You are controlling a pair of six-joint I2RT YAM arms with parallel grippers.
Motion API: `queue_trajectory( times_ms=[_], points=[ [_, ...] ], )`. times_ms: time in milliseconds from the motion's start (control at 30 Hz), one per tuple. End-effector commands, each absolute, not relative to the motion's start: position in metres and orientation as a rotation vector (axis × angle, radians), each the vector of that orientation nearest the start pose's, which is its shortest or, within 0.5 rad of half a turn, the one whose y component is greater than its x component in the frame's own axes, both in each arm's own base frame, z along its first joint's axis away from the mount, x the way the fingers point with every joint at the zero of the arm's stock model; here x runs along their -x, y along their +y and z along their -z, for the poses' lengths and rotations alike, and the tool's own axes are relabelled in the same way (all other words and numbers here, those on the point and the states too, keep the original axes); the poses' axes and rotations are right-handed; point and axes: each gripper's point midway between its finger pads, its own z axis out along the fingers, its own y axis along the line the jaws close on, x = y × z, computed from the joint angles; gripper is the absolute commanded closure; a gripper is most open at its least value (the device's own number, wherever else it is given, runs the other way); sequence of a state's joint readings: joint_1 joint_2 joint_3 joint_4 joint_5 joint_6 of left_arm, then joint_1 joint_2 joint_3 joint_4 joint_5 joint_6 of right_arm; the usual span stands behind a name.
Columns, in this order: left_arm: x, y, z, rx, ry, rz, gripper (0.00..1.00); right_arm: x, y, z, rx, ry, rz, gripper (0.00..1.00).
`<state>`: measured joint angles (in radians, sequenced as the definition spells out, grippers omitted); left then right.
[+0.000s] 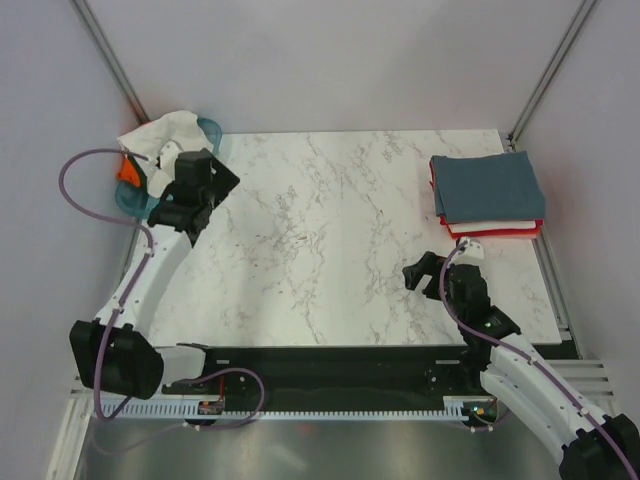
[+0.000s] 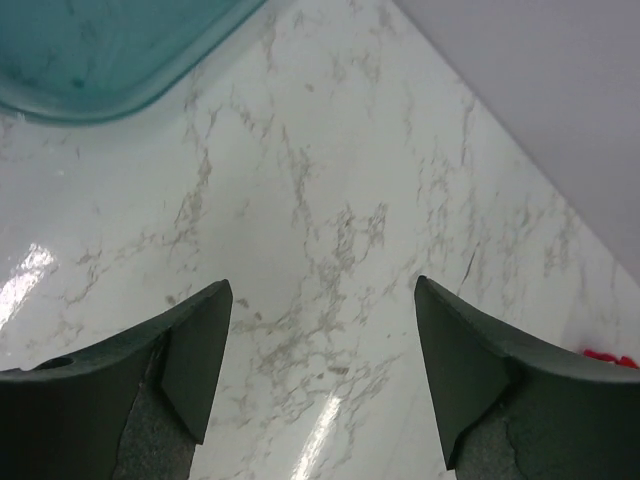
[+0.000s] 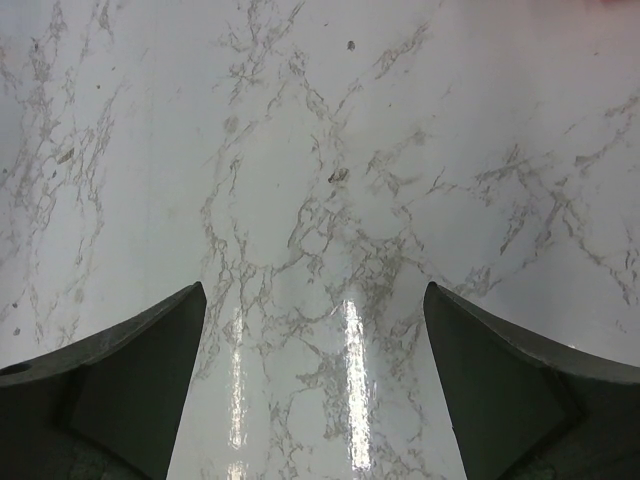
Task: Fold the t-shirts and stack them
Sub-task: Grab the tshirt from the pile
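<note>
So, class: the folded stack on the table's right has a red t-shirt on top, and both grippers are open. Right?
No. The top external view shows a slate-blue t-shirt on top there; the red t-shirt is at the bottom. The left gripper and right gripper are indeed open.

The table (image 1: 330, 230) under me is a smooth white slab veined grey like marble, glossy enough to throw back streaks of light; the tray (image 2: 100, 50) is see-through teal plastic, smooth and slick; my left fingers (image 2: 195, 360) and right fingers (image 3: 140, 370) are dark matt plastic, faintly grainy; the folded shirts (image 1: 487, 190) are soft matt cloth, as is the crumpled cream shirt (image 1: 165, 130).
</note>
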<state>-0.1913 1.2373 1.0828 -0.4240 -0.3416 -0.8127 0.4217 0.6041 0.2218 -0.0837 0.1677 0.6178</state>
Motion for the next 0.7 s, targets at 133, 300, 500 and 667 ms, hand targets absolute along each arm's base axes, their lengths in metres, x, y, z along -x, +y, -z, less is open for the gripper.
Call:
queue_trajectory(
  times_ms=[133,300,500,667],
  points=[
    [-0.447,0.031,-0.295,0.979,1.712,0.011,0.20,-0.244,0.105,-0.093,-0.314,2.022,-0.504,0.02],
    [-0.499,0.057,-0.290,1.033,1.691,-0.025,0.22,-0.244,0.106,-0.094,-0.310,2.022,-0.508,0.02],
    [-0.561,0.084,-0.233,1.108,1.789,-0.124,0.22,-0.245,0.102,-0.094,-0.331,2.018,-0.488,0.02],
    [-0.590,0.101,-0.182,1.148,1.829,-0.180,0.23,-0.245,0.102,-0.094,-0.332,2.017,-0.483,0.02]
  ],
)
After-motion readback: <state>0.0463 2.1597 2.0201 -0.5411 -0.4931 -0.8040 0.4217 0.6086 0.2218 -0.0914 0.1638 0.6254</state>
